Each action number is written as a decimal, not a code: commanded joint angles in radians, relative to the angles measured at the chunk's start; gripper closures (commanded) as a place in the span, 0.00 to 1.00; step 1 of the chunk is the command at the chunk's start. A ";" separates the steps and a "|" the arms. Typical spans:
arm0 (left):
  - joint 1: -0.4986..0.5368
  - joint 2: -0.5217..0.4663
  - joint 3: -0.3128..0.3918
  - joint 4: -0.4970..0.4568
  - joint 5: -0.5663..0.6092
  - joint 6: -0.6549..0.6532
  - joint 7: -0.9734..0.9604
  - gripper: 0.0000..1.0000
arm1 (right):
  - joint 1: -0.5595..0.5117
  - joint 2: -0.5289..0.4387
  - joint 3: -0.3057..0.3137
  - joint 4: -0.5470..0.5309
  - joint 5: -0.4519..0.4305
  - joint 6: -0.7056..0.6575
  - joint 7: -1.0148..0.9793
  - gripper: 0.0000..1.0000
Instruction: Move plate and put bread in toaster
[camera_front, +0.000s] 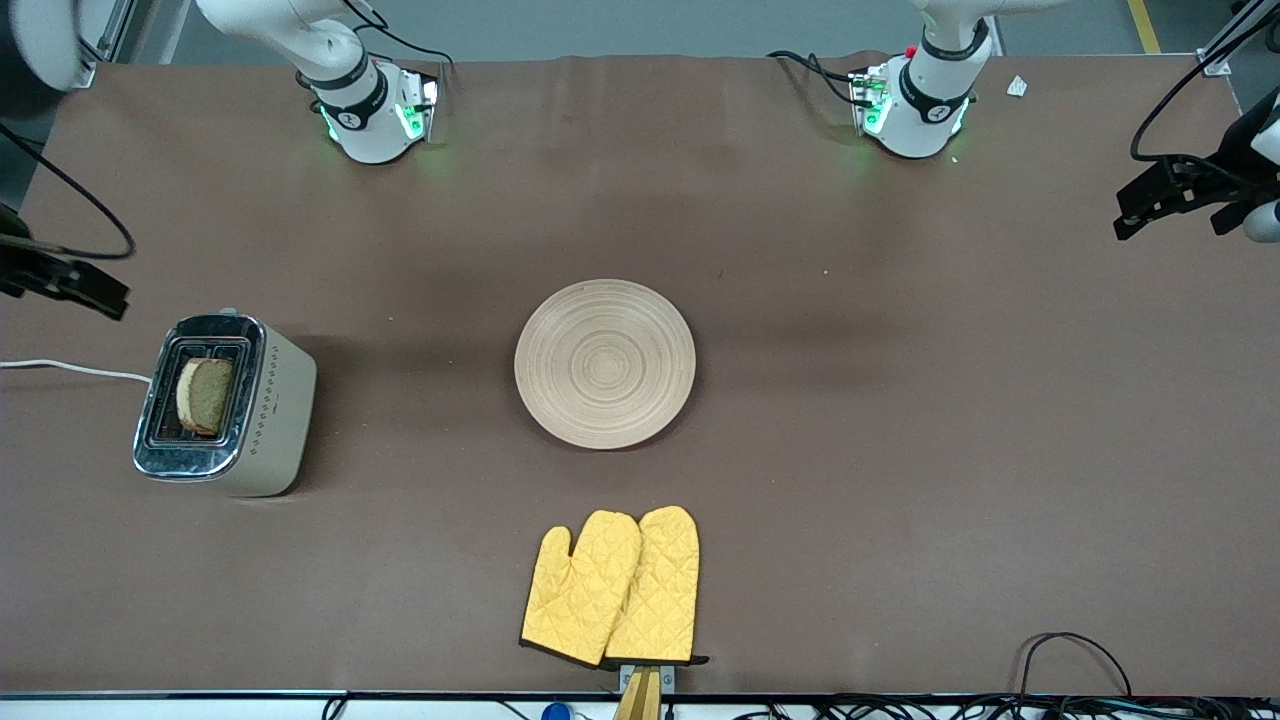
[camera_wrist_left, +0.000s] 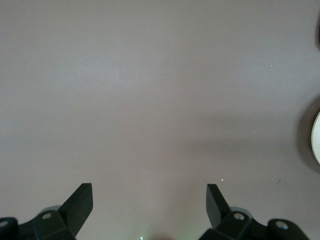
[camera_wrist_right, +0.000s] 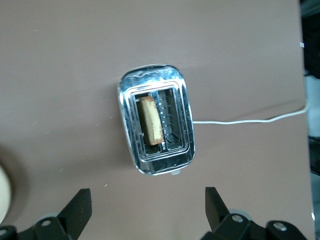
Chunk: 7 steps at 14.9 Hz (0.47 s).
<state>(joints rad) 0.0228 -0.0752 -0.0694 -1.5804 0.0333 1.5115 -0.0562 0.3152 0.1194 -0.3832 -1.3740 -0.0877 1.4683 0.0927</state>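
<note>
At the frame's left, the bread (camera_front: 205, 395) stands in a slot of the toaster (camera_front: 228, 405), so the right gripper (camera_wrist_right: 148, 210) hangs above, fingers spread and empty. The plate (camera_front: 605, 363) lies mid-frame on the worktop (camera_front: 900, 450). At right, the left gripper (camera_wrist_left: 149, 205) waits open over bare worktop.

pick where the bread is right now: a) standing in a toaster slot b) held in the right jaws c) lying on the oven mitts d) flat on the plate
a, the bread stands upright in one slot of the toaster, while the plate is bare and both grippers, left and right, are open and hold nothing.
</note>
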 joint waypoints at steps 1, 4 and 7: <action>-0.004 0.020 0.002 0.036 0.010 0.000 -0.004 0.00 | -0.074 -0.074 0.009 0.024 0.083 -0.086 -0.143 0.00; -0.004 0.044 0.002 0.068 0.010 0.000 -0.002 0.00 | -0.070 -0.158 0.013 -0.045 0.082 -0.124 -0.186 0.00; -0.004 0.044 0.002 0.069 0.014 0.000 -0.002 0.00 | -0.067 -0.167 0.013 -0.085 0.082 -0.100 -0.186 0.00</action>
<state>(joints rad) 0.0226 -0.0459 -0.0694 -1.5405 0.0333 1.5131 -0.0568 0.2451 -0.0253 -0.3792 -1.3957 -0.0198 1.3342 -0.0876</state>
